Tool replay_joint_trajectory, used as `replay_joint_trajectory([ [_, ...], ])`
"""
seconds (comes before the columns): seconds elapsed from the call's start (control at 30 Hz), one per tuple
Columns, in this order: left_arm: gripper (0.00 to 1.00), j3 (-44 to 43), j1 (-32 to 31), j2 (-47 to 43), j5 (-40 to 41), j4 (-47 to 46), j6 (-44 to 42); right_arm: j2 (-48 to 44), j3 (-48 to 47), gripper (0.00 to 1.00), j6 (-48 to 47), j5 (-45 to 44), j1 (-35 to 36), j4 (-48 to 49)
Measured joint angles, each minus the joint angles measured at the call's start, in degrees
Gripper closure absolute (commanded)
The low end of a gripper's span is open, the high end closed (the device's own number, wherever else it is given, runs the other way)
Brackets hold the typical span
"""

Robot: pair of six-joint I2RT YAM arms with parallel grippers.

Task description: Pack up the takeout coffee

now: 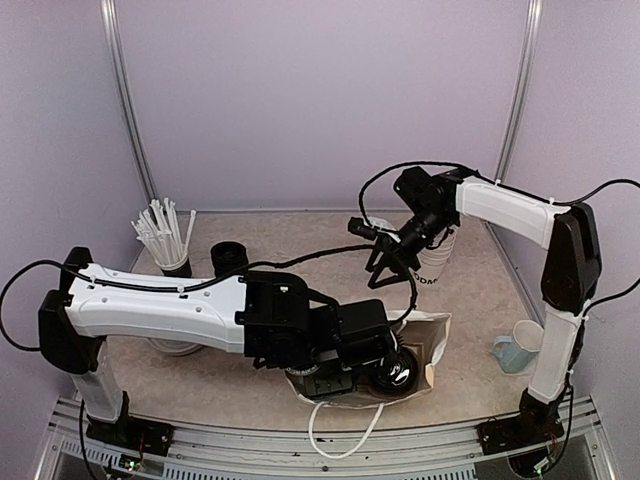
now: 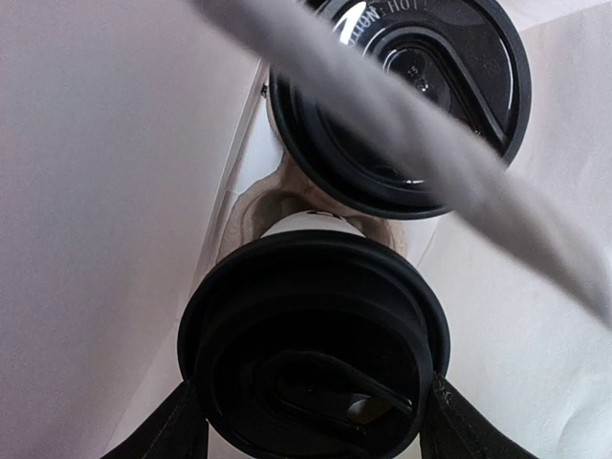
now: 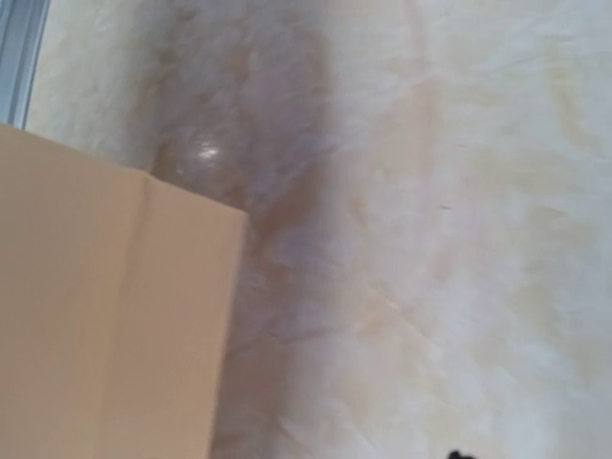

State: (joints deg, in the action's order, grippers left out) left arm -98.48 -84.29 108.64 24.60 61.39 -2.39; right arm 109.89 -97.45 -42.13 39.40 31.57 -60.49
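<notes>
Two takeout coffee cups with black lids stand inside a white paper bag (image 1: 436, 335) near the front middle of the table. In the left wrist view the near cup (image 2: 311, 325) sits between my left gripper's (image 2: 311, 426) fingers (image 2: 163, 430), which press on the lid's two sides. The second cup (image 2: 402, 96) stands just beyond it. One black lid (image 1: 397, 375) shows in the top view at the bag's mouth. My right gripper (image 1: 385, 268) is above the bag's far side and is open, not holding its white handle (image 1: 413, 292). That handle (image 2: 430, 163) crosses the left wrist view.
A stack of lidless white cups (image 1: 437, 262) stands right behind the right gripper. A light blue mug (image 1: 520, 345) is at the right, a cup of white straws (image 1: 165, 235) and a stack of black lids (image 1: 229, 258) at the back left. The bag's other handle (image 1: 340, 435) hangs over the front edge.
</notes>
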Motion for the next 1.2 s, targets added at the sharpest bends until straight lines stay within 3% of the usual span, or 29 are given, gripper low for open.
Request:
replay_joint_trajectory([
  [0.83, 0.49, -9.01, 9.97, 6.99, -13.25, 5.53, 5.77, -7.15, 8.28, 0.38, -1.36, 3.10, -4.07, -0.57],
  [1.2, 0.27, -12.92, 9.73, 8.00, -14.08, 8.98, 7.52, -8.35, 9.16, 0.38, -1.86, 3.52, -4.74, -0.76],
])
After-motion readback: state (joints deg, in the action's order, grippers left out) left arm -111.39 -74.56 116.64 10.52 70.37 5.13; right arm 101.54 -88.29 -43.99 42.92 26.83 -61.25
